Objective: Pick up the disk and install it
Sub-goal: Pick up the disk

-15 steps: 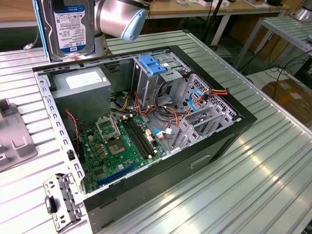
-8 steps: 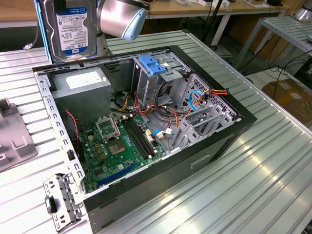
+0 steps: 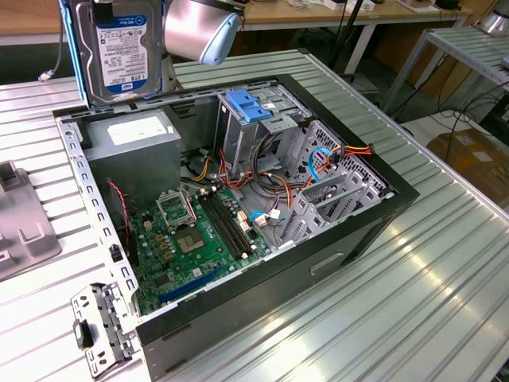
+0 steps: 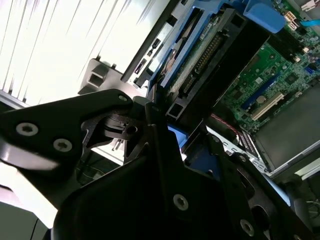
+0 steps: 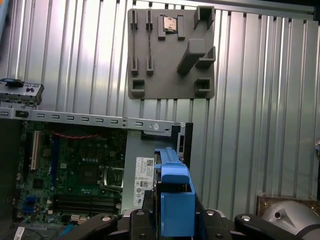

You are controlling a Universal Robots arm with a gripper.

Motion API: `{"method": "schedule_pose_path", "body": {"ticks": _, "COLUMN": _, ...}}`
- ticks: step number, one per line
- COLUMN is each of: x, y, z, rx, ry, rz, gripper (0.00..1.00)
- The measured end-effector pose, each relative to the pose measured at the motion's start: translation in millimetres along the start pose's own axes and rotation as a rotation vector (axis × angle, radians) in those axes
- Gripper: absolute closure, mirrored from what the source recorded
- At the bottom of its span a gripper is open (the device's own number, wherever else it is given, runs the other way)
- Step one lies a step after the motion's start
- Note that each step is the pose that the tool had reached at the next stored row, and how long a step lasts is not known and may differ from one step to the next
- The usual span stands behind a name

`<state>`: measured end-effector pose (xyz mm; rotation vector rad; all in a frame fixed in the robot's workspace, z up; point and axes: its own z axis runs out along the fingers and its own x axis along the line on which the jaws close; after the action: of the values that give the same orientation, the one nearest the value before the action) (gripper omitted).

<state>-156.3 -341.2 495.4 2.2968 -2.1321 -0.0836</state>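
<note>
The claw (image 5: 175, 219) is closed on the disk (image 3: 121, 56), its black fingers pinching it across its thickness, so the disk is off the worktop (image 3: 382, 302) and hangs in the air. In the exterior view the disk stands upright, long axis roughly vertical and labelled face towards the camera, above the far corner of the open computer case (image 3: 238, 338), just over the grey power-supply box (image 3: 131, 137). The metal cage (image 3: 238, 139) with the blue latch (image 3: 250, 107) on top lies lower down and towards the exterior view's right of the disk, near but clearly apart from it; judging by the task, that offset is what the placing depends on. The silver arm (image 3: 199, 32) sits just beside the disk on that same side. Inside the case a green circuit board (image 3: 195, 239) lies flat on the bottom, with loose orange and blue cables between it and the cage. The case rests on a ribbed metal worktop, where a grey slotted plate (image 5: 170, 55) lies just beyond the case wall. Behind are wooden tables (image 3: 318, 12) and a second metal bench (image 3: 469, 44).
</note>
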Motion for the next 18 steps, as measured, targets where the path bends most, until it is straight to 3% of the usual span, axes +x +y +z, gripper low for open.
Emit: {"method": "schedule_pose_path", "body": {"ticks": 18, "x": 20.2, "y": -4.9, "z": -0.4, "rx": 0.0000, "ry": 0.0000, "rz": 0.000, "gripper": 0.63}}
